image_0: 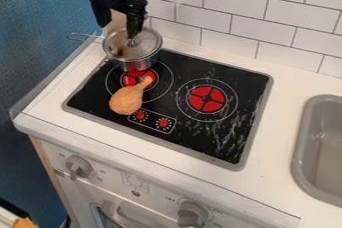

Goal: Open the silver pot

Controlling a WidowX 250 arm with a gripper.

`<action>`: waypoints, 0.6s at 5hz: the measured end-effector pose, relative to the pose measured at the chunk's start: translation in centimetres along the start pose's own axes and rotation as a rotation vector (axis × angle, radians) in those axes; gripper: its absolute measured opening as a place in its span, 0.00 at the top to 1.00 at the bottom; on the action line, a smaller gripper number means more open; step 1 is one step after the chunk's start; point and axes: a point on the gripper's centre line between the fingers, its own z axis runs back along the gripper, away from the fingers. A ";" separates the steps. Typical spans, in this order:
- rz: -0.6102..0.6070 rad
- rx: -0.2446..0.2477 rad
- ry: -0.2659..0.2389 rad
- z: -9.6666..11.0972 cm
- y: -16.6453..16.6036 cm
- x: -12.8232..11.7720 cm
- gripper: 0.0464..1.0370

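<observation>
Gripper (pixel 119 28) pointing down, fingers apart, one fingertip just above the lid's knob (pixel 132 42). Silver pot (pixel 135 64) directly below gripper, upright at the stove's (pixel 230 158) corner, glass lid (pixel 145 47) on. Pot handle (pixel 83 36) sticks out below gripper, away from sink. Drumstick (pixel 127 100) farther below gripper, past the pot, lying partly over the nearer burner. Second burner (pixel 206 99) off gripper's sink side; sink (pixel 302 137) well apart, beyond it. Tiled wall (pixel 230 2) behind.
</observation>
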 end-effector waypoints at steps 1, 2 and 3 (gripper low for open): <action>-0.013 0.029 -0.023 -1.1 0.4 -0.1 0.04; -0.026 0.044 -0.046 -2.1 0.7 0.1 0.04; -0.041 0.082 -0.038 -2.4 1.3 0.0 0.04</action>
